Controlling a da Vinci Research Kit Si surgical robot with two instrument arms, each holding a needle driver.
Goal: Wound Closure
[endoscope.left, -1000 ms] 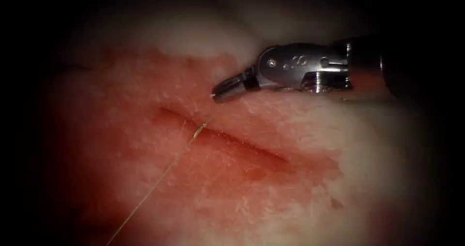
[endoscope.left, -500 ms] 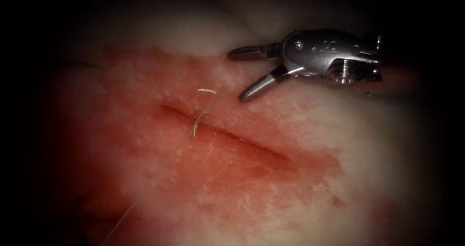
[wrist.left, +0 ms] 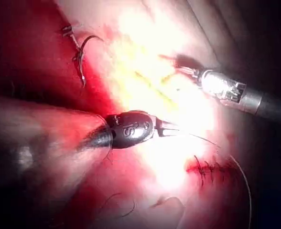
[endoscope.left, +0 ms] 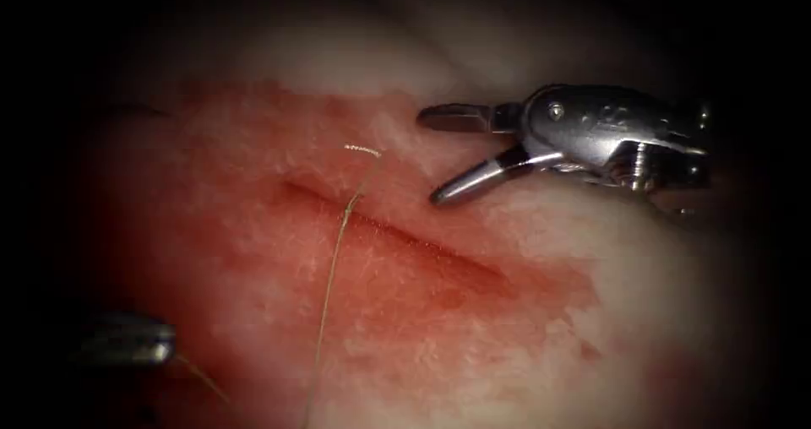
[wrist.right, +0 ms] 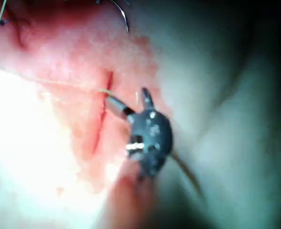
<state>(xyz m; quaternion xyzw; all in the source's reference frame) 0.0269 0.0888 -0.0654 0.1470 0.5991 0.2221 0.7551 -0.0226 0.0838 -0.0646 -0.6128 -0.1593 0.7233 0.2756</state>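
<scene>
Item: right tool (endoscope.left: pixel 429 159), a polished steel needle driver. It is yours from the right and hangs on the far right side of the cut. Its jaws stand wide apart and it holds nothing.

Item: left tool (endoscope.left: pixel 127 340), a dim steel tip at the near left, well apart from the cut. In the left wrist view its jaws look pressed together on the thread, which leaves the tip and curves away over the tissue.

Item: pale yellow thread (endoscope.left: pixel 331 285). It crosses the dark slit of the cut (endoscope.left: pixel 405 243) near its left end. A short free tail stands up on the far side, and the long limb runs toward you.

Item: pale pork tissue (endoscope.left: pixel 507 344), wet with red fluid (endoscope.left: pixel 456 298) around the cut.

Item: dark curved sliver (wrist.left: pixel 81 59). It lies on the tissue away from both tools and is possibly the needle, but you cannot confirm that, nor whether it is in the tissue.

Step, as judged: thread handling at a stitch placed at the cut's left end, with the closure barely begun.

The next move calls for a fine, square grip on a thin strand lying close to the tissue. Keep the long limb from dragging the tail back through.

Markings: stamped characters on both tool bodies, only partly legible.
</scene>
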